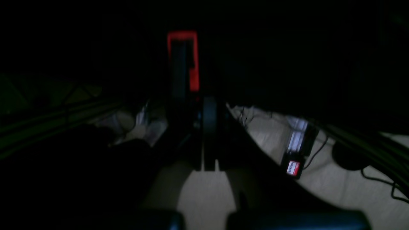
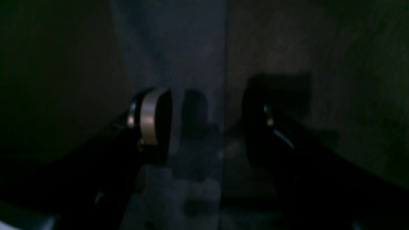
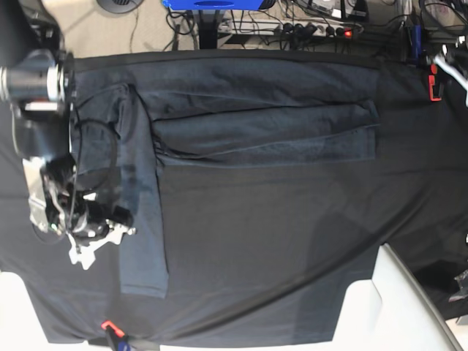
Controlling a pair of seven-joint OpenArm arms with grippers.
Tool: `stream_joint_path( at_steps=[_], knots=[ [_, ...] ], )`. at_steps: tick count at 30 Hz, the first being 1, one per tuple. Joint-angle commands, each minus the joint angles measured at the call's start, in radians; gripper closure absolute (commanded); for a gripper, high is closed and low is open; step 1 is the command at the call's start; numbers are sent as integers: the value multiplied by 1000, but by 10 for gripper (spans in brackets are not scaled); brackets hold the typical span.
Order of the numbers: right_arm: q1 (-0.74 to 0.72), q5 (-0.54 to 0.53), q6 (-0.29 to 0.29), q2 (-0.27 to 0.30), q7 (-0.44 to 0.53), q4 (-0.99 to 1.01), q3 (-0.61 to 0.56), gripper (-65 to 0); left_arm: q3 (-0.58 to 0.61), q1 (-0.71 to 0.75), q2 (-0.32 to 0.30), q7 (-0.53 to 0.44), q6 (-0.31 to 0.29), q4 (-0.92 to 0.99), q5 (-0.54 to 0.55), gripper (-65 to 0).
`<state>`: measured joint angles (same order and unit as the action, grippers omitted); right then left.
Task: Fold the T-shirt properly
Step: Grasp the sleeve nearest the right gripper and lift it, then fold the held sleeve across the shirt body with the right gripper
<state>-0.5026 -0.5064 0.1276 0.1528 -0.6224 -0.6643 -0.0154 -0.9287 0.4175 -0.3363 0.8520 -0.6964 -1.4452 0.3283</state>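
Observation:
The T-shirt lies flat on the black table cloth, its body folded into a long band across the far side. One sleeve runs toward the front edge at the left. My right gripper is down at that sleeve's left border. In the right wrist view the right gripper stands open, and the grey sleeve lies flat beneath its spread fingers. My left gripper is shut on nothing, and behind it is pale floor off the table.
A red clamp grips the cloth at the far right and another at the front left. A white panel leans at the front right. Cables and a power strip lie beyond the far edge.

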Motion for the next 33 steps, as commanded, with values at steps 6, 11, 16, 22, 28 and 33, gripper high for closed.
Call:
stream_joint_path(
  at_steps=[6,11,16,22,28,33],
  knots=[
    [-52,-15,7,0,129,90,-149,-332,-10,-4,-25,-21,-2,-10,12,0],
    [-40,-15,7,0,132,94,-154,-329,-10,-6,-25,-21,-2,-10,12,0],
    [-38,-15,7,1,134,94,-151,-317,-5,-9,-25,-21,-2,-10,12,0],
    [-38,-18,7,0,134,87,-149,0,-5,-7,-25,-21,-2,-9,12,0],
    [35,-19,7,-2,46,-183,-146,0,-6,-7,-25,-21,-2,-9,12,0],
    [173,-21,-35,-25,-181,-576,-146,0,-6,-9,-28,-21,-2,-9,10,0]
  ],
)
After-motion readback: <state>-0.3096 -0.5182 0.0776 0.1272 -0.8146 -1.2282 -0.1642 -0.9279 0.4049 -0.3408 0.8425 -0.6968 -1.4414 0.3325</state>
